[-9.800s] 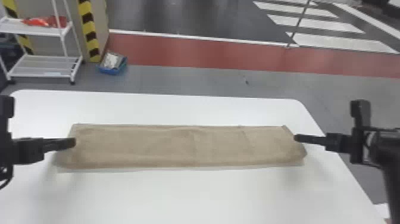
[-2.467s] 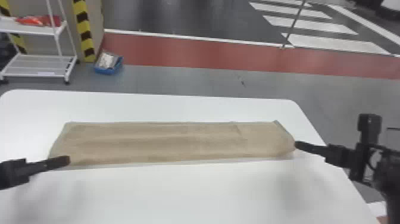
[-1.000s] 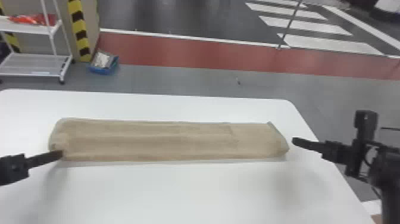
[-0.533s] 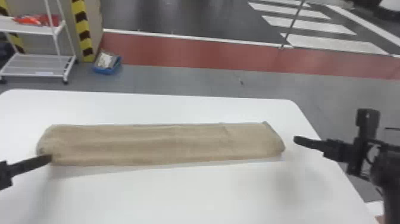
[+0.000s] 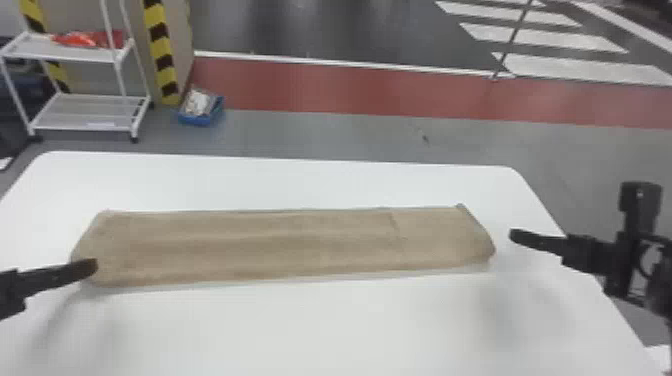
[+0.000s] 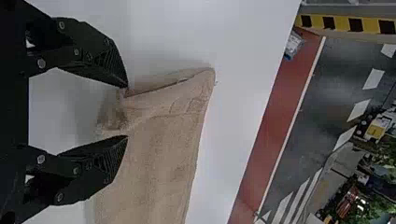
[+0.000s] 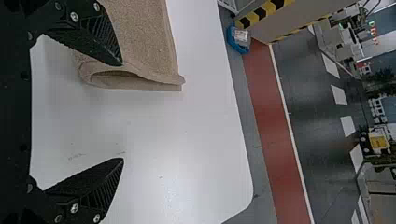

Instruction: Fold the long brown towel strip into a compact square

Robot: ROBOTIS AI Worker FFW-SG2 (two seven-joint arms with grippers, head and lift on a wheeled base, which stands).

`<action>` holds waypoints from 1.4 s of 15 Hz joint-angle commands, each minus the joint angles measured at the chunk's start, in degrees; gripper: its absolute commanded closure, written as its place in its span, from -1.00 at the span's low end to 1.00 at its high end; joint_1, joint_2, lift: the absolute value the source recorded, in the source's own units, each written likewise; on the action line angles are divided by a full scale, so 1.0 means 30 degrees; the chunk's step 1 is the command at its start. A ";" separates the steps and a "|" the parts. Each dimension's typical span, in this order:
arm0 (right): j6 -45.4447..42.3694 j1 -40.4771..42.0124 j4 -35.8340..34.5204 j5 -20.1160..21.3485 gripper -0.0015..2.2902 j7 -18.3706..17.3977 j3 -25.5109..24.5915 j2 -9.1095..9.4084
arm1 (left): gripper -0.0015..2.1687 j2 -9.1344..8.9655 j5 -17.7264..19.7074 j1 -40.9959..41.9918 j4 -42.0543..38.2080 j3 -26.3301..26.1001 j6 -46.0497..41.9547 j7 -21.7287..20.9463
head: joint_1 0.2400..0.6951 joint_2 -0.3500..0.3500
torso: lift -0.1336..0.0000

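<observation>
The brown towel strip point(image 5: 280, 245) lies lengthwise across the white table, slightly aslant. My left gripper point(image 5: 90, 267) is at its near left corner. In the left wrist view, that gripper point(image 6: 125, 112) stands open, and the crumpled end of the towel point(image 6: 154, 149) lies between and past its fingertips. Off the strip's right end, a small gap away, is my right gripper point(image 5: 517, 236). The right wrist view has this gripper point(image 7: 121, 112) wide open with bare table between its fingers; the folded, layered end of the towel point(image 7: 140, 42) is beside one finger.
The white table point(image 5: 320, 330) has its far edge behind the strip and its right edge under the right arm. Beyond it on the floor stand a white shelf cart point(image 5: 90, 112) and a blue bin point(image 5: 200, 112).
The towel has slid left over the table, widening the gap to my right gripper. My left gripper has shifted left with that end, which looked raised and bunched a second ago and now looks flatter.
</observation>
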 commanded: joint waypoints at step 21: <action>-0.0426 0.0083 -0.1700 -0.0416 -0.84 0.0600 0.0322 0.0362 | -0.75 0.0780 -0.2829 -0.4520 0.7160 -0.2765 -0.5053 -0.0516 | 1.00 -0.26 | -0.86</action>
